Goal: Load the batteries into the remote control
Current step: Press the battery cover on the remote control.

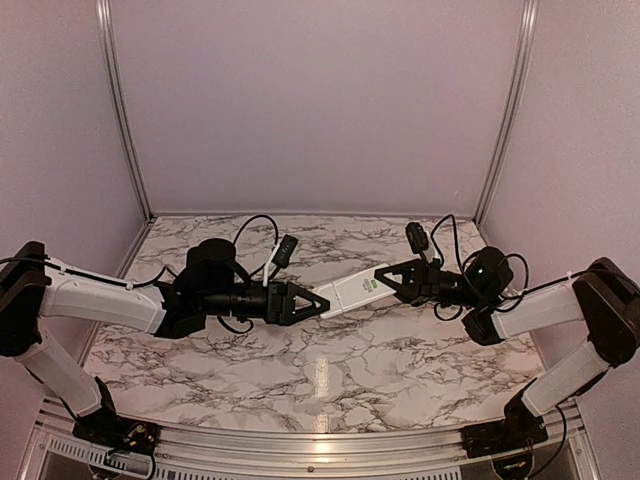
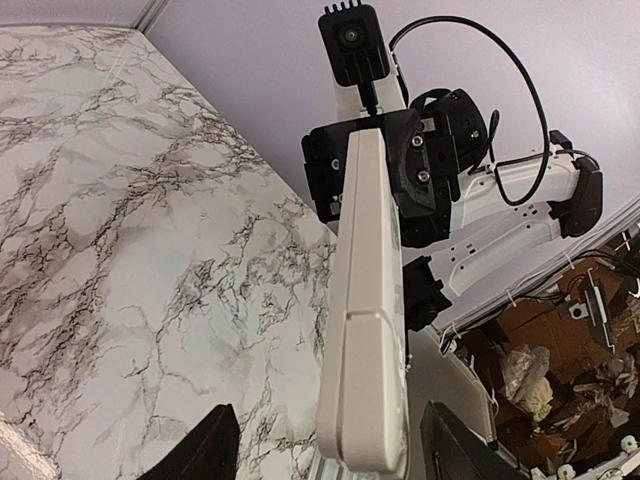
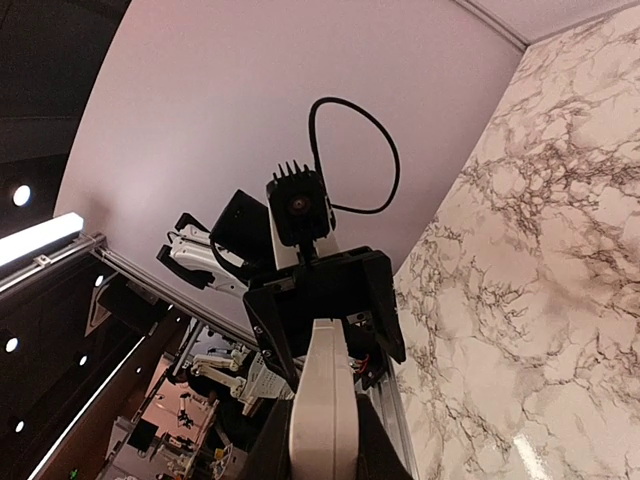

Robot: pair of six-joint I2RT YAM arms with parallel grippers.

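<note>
Remote control (image 1: 350, 290) up off the counter (image 1: 330, 390), long axis running arm to arm; right end effector (image 1: 386, 279) clamped on its right end, left end effector (image 1: 316, 301) straddles its left end, jaws apart

You're in a robotics lab, inside a closed test booth: marble-patterned table (image 1: 330, 375), plain lilac walls (image 1: 320, 100), metal frame posts (image 1: 122, 110), two robot arms (image 1: 100, 300) bolted on. Outside it you get brown cardboard clutter (image 2: 548, 330) and a strip light (image 3: 40, 238) on a dark ceiling.
</note>
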